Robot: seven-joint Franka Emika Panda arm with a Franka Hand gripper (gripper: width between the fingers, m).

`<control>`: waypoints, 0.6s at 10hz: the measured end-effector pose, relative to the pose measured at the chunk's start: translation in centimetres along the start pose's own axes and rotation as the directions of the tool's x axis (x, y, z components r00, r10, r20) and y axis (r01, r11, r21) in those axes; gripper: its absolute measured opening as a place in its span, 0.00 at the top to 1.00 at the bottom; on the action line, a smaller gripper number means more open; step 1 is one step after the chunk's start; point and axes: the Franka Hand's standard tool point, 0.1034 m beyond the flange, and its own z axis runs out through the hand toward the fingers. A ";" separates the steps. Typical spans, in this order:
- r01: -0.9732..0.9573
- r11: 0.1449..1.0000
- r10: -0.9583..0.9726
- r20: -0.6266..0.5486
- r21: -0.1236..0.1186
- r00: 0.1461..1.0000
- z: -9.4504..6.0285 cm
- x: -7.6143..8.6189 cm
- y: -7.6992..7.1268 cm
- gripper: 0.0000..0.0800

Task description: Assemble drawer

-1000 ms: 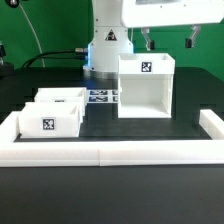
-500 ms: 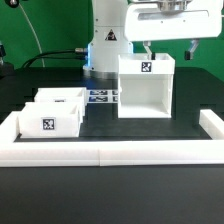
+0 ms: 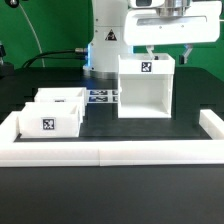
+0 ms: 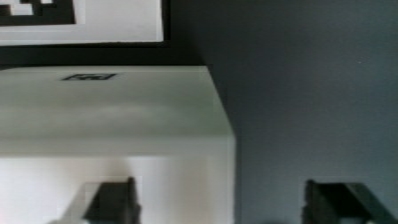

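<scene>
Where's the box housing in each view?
Exterior view: box housing right of centre, just below the gripper in the picture.
Wrist view: box housing is the broad white surface, one gripper finger over it.
Shared landmark: the gripper, open in both.

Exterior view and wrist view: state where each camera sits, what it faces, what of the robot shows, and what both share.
Exterior view: off the arm, looking across the low white wall at the housing and trays; the arm and the open gripper show.
Wrist view: on the wrist, looking down past the gripper onto the housing.
Shared: housing and gripper.
</scene>
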 end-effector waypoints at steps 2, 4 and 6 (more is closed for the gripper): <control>0.000 1.000 0.000 0.000 0.000 1.000 0.0 0.0 0.0 0.92; 0.000 1.000 0.000 0.000 0.000 1.000 0.0 0.0 0.0 0.95; 0.000 1.000 0.000 0.000 0.000 1.000 0.0 0.0 0.0 0.95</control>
